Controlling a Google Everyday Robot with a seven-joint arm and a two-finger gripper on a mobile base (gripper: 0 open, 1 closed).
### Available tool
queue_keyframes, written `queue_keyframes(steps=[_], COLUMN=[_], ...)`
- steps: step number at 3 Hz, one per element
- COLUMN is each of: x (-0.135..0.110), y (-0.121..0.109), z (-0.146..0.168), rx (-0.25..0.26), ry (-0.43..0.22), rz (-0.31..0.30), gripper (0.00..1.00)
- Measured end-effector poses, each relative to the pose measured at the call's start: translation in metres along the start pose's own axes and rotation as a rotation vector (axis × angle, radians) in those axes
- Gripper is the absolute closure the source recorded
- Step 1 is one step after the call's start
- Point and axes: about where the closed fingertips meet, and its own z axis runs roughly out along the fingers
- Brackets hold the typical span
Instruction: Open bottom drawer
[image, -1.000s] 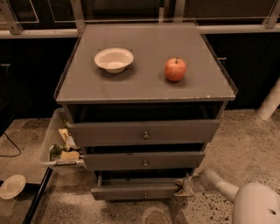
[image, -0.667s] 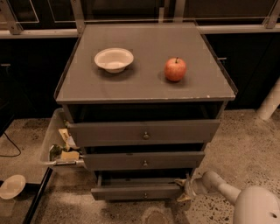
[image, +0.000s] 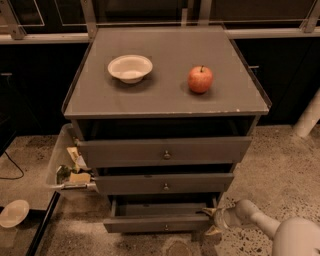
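Far to the left of the cabinet (image: 165, 165), on the floor (image: 280, 165), lies a shallow white dish (image: 13, 212), and a dark cable (image: 12, 167) loops above it. Just beside the cabinet's left flank sits a clear plastic bin (image: 59, 150) holding what look like paper scraps and wrappers; they are too jumbled to name.

The cabinet's grey worktop (image: 165, 97) carries a white bowl (image: 130, 67) on its left half and a red apple (image: 200, 79) on its right half, well apart, both upright.

Three grey drawer fronts run down the cabinet's face. The top drawer (image: 125, 151) is the tallest and widest, with the middle drawer (image: 130, 184) under it. Both sit a little forward of the frame, with a dark gap above each. The bottom drawer (image: 145, 223), lowest on the cabinet, stands partly open. Its grey tray shows behind the slim front, and its small round knob (image: 165, 227) is at the centre.

The pincer (image: 211, 221) is at the right end of the bottom drawer's front, against that corner. It is spread open. Its white arm (image: 260, 222) runs away from the cabinet toward the lower right. Farther right of the cabinet, a white post (image: 307, 117) leans up from the floor.
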Motion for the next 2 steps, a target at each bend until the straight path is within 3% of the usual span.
queue_keyframes(steps=[2], x=[-0.008], y=[0.057], z=[-0.03], rx=[-0.024], ry=[0.02], rz=[-0.028], gripper=[0.83])
